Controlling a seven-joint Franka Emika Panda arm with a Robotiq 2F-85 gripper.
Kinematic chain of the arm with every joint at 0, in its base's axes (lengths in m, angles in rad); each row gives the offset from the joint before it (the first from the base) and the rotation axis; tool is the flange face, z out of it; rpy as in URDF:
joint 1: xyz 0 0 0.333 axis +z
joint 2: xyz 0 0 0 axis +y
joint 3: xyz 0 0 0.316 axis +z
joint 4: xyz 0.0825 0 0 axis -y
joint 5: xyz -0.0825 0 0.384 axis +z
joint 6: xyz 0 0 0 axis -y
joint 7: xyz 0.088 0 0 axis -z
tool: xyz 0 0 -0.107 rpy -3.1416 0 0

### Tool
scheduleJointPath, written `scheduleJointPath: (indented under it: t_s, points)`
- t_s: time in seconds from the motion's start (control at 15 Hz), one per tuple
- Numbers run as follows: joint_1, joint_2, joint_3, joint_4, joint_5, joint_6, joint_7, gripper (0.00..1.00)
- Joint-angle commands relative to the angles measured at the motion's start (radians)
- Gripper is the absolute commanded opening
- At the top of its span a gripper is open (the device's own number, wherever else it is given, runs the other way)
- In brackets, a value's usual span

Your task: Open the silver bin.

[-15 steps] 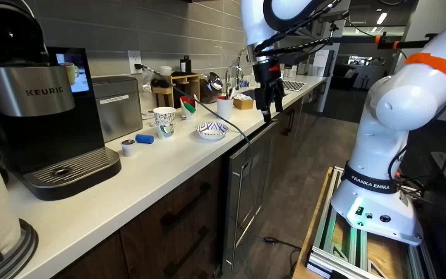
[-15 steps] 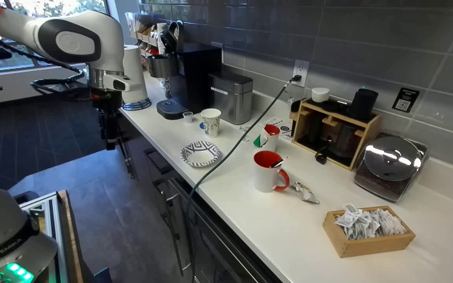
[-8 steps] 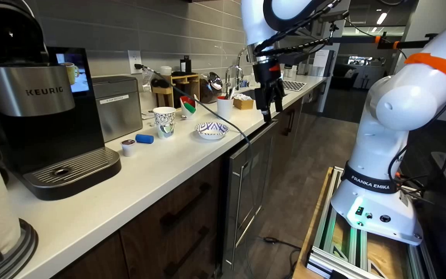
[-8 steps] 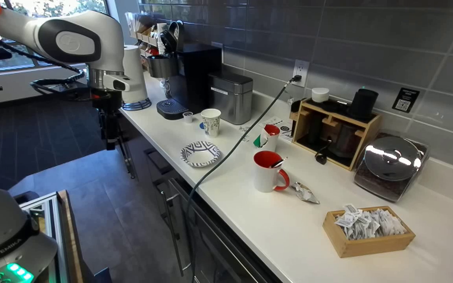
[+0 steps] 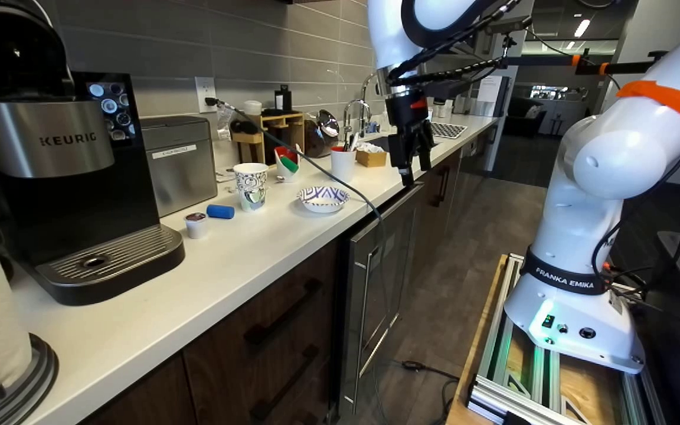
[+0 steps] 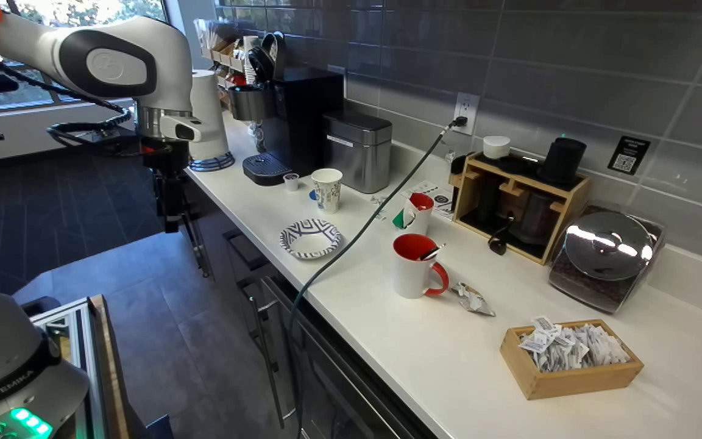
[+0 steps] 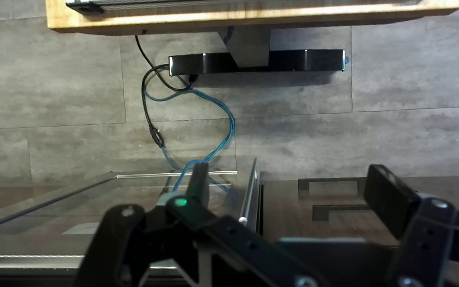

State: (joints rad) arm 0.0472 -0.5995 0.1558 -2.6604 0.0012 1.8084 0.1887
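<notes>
In an exterior view, with hours read around the patterned bowl (image 6: 311, 244), a wooden box (image 6: 582, 382) of packets (image 6: 561, 347) is lying nearest, at four o'clock on the white desk (image 6: 467, 366). A red-lined mug (image 6: 409, 280) is standing closer in, between three and four. The hand (image 7: 289, 183) is hanging beside the desk between nine and ten, its fingers (image 7: 391, 201) standing well apart. A paper cup (image 6: 327, 194) is standing near one o'clock. Farther back along that line, the silver bin (image 6: 357, 160) is standing upright, its lid (image 6: 359, 121) resting on top. Just behind it, toward twelve, a coffee machine (image 6: 302, 119) is sitting.
</notes>
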Motion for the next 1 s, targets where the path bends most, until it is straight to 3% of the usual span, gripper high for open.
scheduleJointPath:
  t_s: [0.0, 0.33, 0.6, 0.93]
  points:
    - [0.009, 0.001, -0.008, 0.002, -0.004, -0.003, 0.004, 1.0]
    - [0.009, 0.001, -0.008, 0.002, -0.004, -0.003, 0.004, 1.0]
    - [-0.002, 0.023, 0.008, 0.042, -0.047, 0.275, 0.016, 1.0]
    - [-0.042, 0.102, 0.014, 0.16, -0.255, 0.496, -0.06, 1.0]
